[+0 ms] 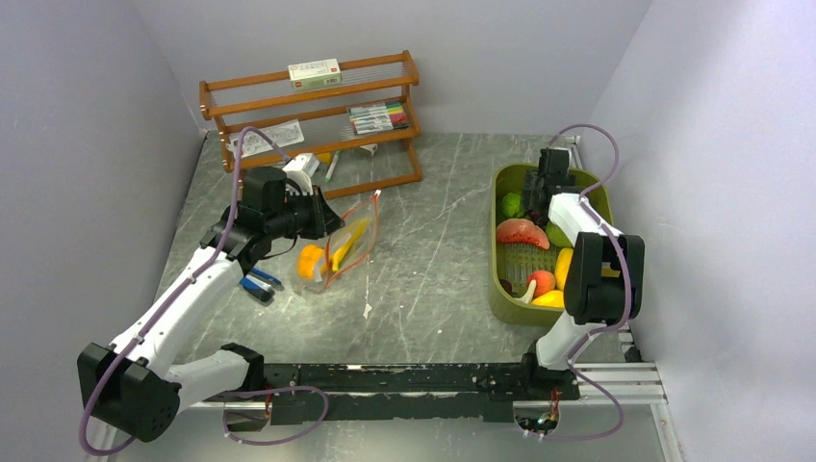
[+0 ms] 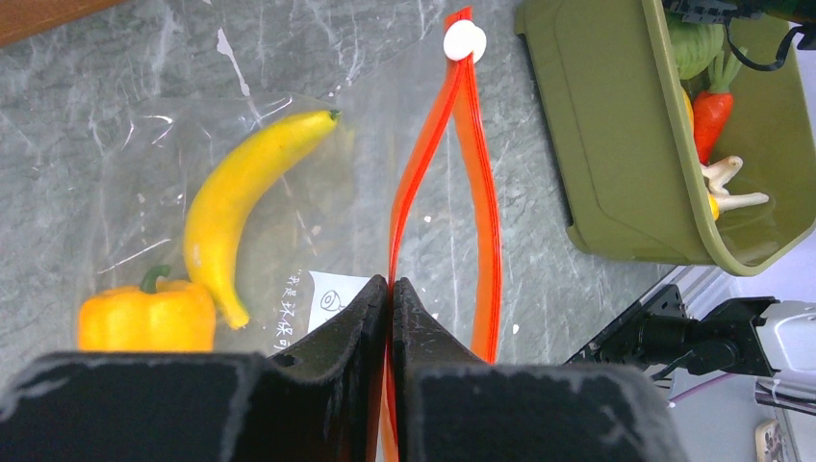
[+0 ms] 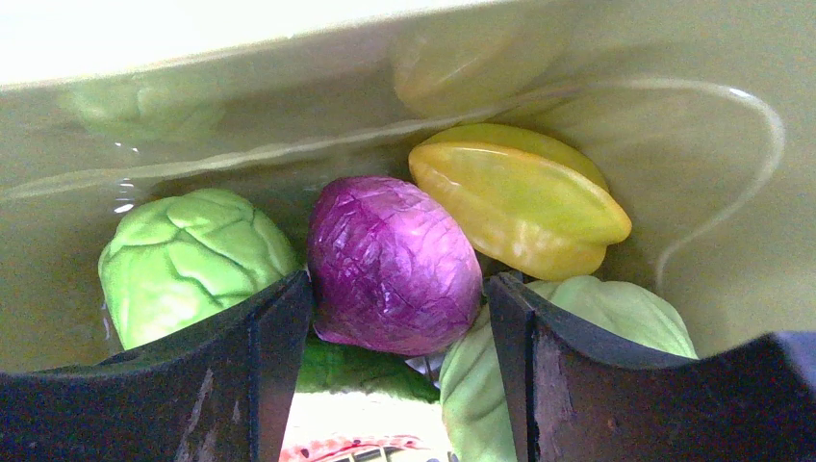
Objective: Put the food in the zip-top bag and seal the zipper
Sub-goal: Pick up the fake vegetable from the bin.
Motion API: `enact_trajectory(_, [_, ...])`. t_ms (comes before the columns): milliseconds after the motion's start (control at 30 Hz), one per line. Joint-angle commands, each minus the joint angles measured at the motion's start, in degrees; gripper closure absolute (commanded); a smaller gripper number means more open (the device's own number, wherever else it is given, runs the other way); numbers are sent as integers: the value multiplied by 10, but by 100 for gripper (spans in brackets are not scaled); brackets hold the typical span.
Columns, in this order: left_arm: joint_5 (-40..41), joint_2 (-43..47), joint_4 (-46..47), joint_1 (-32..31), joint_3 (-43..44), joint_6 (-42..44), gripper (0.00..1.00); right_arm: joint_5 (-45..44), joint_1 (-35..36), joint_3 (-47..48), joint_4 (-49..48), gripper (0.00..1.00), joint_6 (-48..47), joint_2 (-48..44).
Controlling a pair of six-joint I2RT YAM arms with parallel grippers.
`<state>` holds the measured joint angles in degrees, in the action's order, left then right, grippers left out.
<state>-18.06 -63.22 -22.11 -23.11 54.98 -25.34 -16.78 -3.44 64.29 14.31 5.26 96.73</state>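
Note:
The clear zip-top bag [image 2: 289, 144] lies on the grey table and holds a yellow banana [image 2: 236, 192] and a yellow pepper [image 2: 144, 318]. Its red-orange zipper [image 2: 481, 212] gapes open, with a white slider [image 2: 464, 40] at the far end. My left gripper [image 2: 390, 289] is shut on one zipper strip; it also shows in the top view [image 1: 322, 226]. My right gripper [image 3: 399, 279] is open inside the olive bin [image 1: 500, 289], its fingers on either side of a purple cabbage [image 3: 395, 260]. A green cabbage [image 3: 188, 255] and a yellow starfruit [image 3: 520, 197] lie beside it.
The bin [image 2: 597, 125] holds several more toy foods, among them a red piece [image 1: 522, 231] and a carrot [image 2: 712, 115]. A wooden rack [image 1: 308, 115] with a box [image 1: 315, 72] and markers [image 1: 377, 117] stands at the back left. A blue object [image 1: 258, 282] lies near the left arm.

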Motion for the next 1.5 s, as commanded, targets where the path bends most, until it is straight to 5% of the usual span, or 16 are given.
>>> enact_trajectory(0, [-6, -2, 13, -4, 16, -3, 93, 10, -9, 10, -8, 36, -4, 14])
enact_trajectory(367, [-2, 1, 12, -3, 11, -2, 93, 8, -8, -13, -13, 51, 29, -30])
enact_trajectory(1000, [-23, -8, 17, -3, 35, -24, 93, -40, 39, 41, 170, 56, 124, -157])
enact_trajectory(1467, [-14, -23, 15, -4, 40, -14, 93, 105, 165, 85, 200, 55, 197, -297])
